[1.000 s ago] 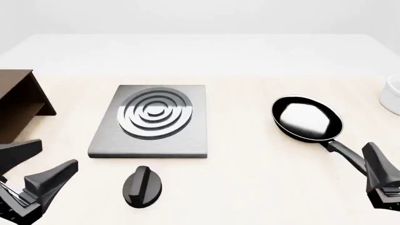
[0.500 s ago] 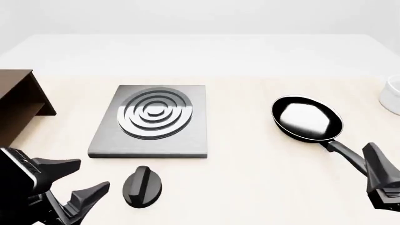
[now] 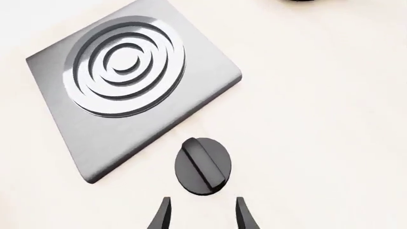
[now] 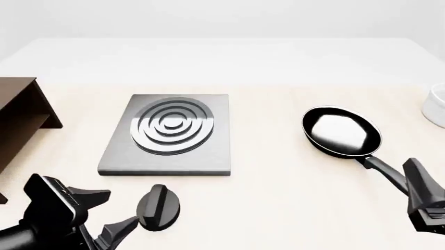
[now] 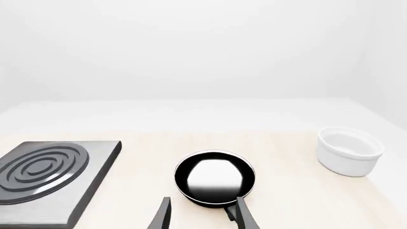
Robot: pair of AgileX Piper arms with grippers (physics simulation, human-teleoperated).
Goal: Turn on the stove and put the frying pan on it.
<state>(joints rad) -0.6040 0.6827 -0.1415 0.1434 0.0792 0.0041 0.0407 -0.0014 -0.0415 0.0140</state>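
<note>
Knob point(image 4: 159, 207) sits lower left of centre in the front view, on the table point(image 4: 278, 208) just below the stove point(image 4: 169, 134) slab's near edge, not touching it. It's a small round black disc with 1 raised ridge across the top, matte. In the left wrist view the knob point(image 3: 203, 165) lies just ahead of the 2 fingertips, roughly centred between them.

Left gripper point(image 4: 104, 219) is spread wide, holding nothing, low at the bottom left of the front view, just beside the knob.

Risks, my read:
- Knob is loose on the table, so a finger landing on the rim instead of straddling the ridge would likely shove it sideways rather than turn it.
- Ridge runs at an angle to the finger gap; closing without aligning could skid it.
- Pushing forward could drive it into the slab edge.

Stove: flat square grey metal, rounded corners, raised concentric silver rings, shiny. Nothing on it.

Pan point(image 4: 341, 131) is right of centre, well apart from the stove; round, shallow, black, glossy inside, long black handle running toward the lower right. Right gripper point(image 5: 200, 214) has its fingers parted and empty, with the handle close by 1 fingertip; contact unclear. A nudge there could spin the pan.

Wooden shelf point(image 4: 21, 120) at left edge, white bowl point(image 5: 350, 150) at far right.
</note>
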